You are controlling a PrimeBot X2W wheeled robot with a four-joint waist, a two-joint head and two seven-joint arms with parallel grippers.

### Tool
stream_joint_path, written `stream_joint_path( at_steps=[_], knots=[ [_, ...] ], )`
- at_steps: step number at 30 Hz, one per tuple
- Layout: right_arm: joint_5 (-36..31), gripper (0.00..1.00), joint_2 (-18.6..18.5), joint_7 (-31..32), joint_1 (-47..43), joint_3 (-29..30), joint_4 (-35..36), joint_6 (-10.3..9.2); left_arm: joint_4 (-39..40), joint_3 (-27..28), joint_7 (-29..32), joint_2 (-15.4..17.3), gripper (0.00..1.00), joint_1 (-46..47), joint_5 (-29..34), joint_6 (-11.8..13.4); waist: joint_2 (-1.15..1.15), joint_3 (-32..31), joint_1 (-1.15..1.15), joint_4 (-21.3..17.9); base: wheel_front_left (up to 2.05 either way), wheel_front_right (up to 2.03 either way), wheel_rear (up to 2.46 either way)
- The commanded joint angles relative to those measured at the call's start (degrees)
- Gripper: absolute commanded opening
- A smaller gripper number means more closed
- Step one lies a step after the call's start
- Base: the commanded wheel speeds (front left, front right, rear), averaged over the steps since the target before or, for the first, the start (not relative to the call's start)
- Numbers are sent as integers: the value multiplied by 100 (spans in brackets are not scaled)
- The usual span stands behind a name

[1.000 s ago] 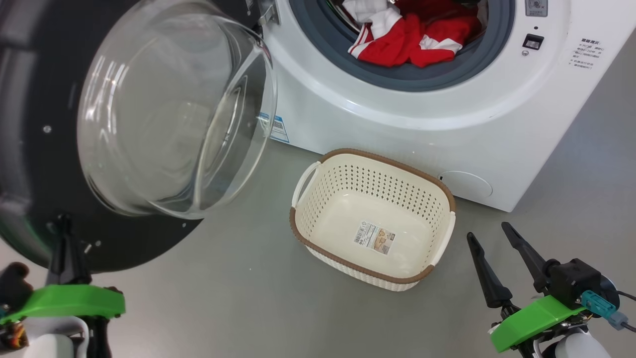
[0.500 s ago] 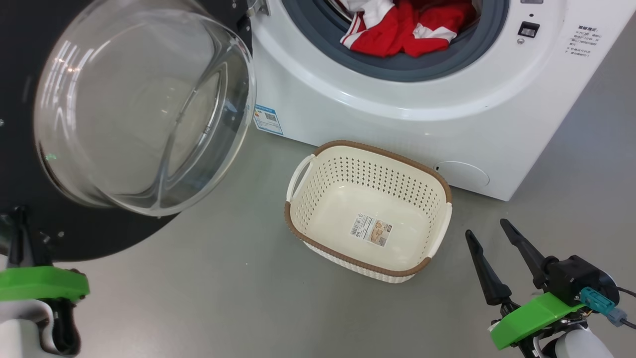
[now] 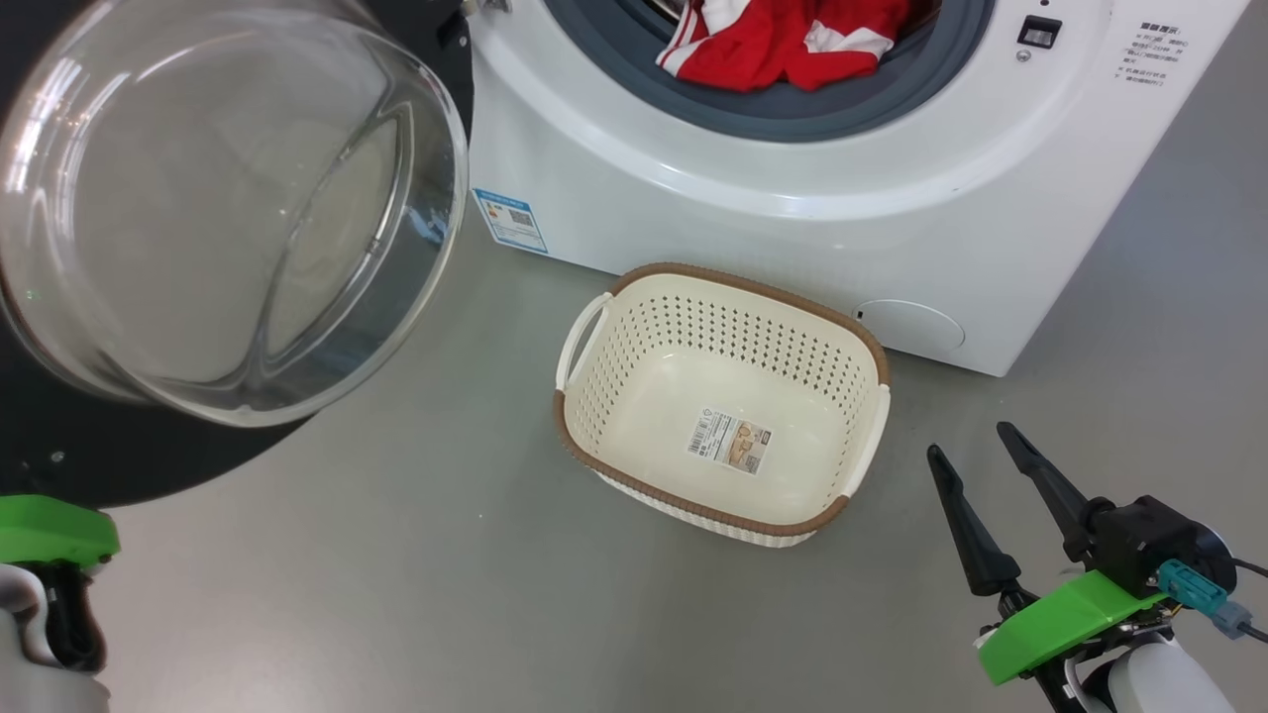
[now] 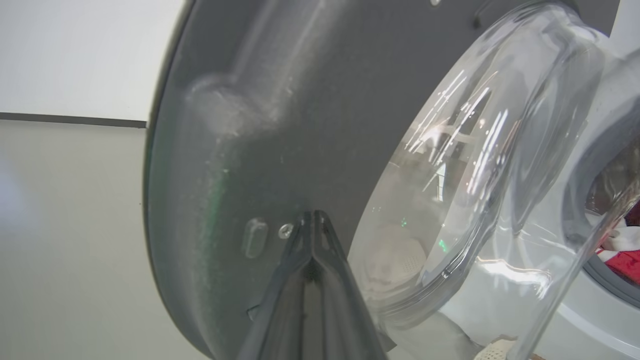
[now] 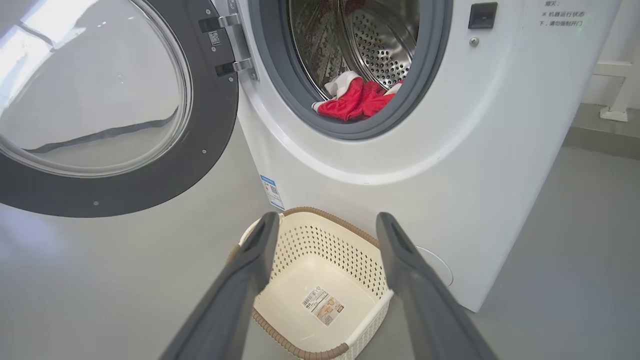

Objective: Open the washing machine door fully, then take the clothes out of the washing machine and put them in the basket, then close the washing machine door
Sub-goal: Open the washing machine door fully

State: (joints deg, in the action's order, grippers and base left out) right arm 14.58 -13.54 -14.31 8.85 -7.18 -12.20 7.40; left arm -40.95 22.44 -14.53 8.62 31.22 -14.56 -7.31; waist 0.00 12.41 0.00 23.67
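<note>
The washing machine door (image 3: 129, 456) stands swung out to the left, its clear glass bowl (image 3: 218, 208) bulging toward me. My left gripper (image 4: 312, 216) is shut, its joined fingertips against the door's dark inner face (image 4: 240, 125) beside the glass. Red and white clothes (image 3: 783, 45) lie at the mouth of the washing machine (image 3: 792, 198), on the grey seal. The cream basket (image 3: 743, 280) sits on the floor in front of the machine, holding just its paper label. My right gripper (image 3: 967, 440) hovers open to the right of the basket; the right wrist view has this gripper (image 5: 327, 220) above the basket (image 5: 350, 250), facing the clothes (image 5: 355, 100).
Grey floor (image 3: 446, 594) spreads around the basket and to the machine's right. A blue sticker (image 3: 510, 220) marks the machine's lower left front. A white wall base (image 5: 615, 100) stands behind the machine at the right.
The door has swung further left and open, with my left gripper moving left along with it. The head camera has shifted too. My right gripper holds its place.
</note>
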Motion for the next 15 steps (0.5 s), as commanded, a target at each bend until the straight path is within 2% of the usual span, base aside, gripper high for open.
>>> stream_joint_path(
  at_steps=[1, 15],
  knots=[
    [-45, 100, -43, -69, 126, -161, 129, 9, 96, 225, -47, 427, 0, 217, 91, 39, 0, 23, 0, -19, 0, 0, 0],
    [-38, 100, -143, -69, 259, -235, 178, 9, -301, 802, -47, 616, 0, 672, 367, 136, 0, 260, 0, -121, 0, 0, 0]
  ],
)
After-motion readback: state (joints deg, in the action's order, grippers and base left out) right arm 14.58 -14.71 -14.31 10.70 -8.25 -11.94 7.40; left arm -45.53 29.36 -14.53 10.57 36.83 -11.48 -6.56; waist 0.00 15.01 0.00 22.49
